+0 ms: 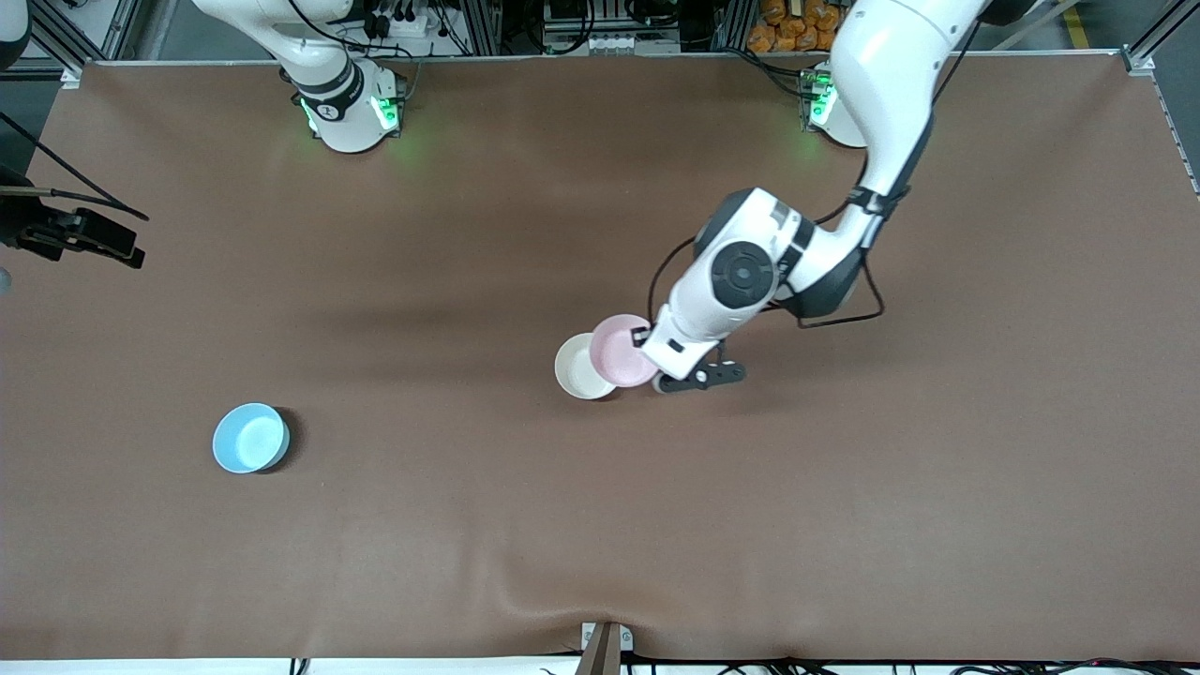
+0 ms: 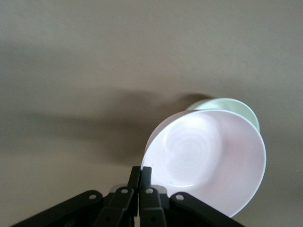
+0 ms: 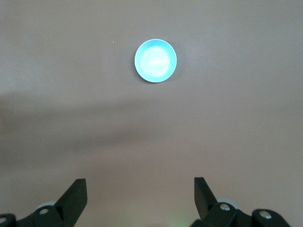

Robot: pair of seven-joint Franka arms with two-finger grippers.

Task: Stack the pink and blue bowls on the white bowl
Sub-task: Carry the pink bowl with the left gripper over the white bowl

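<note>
A: Why is the pink bowl [image 1: 622, 350] tilted like that?

B: The left tool [image 2: 140, 176] is pinched shut on its rim, so the bowl hangs from one edge. It sits over the white bowl [image 1: 577, 367], overlapping it but not nested yet.

A: So it looks about ready to lower and release?

B: I'd judge so, once it lines up better; it's offset toward the left arm's end.

A: And the blue bowl [image 1: 250, 438]?

B: Alone on the desk [image 1: 844, 525], well apart, toward the right arm's end and nearer the front camera. The right tool [image 3: 140, 196] waits above it, fingers spread wide, holding nothing. Nothing stands between.
</note>
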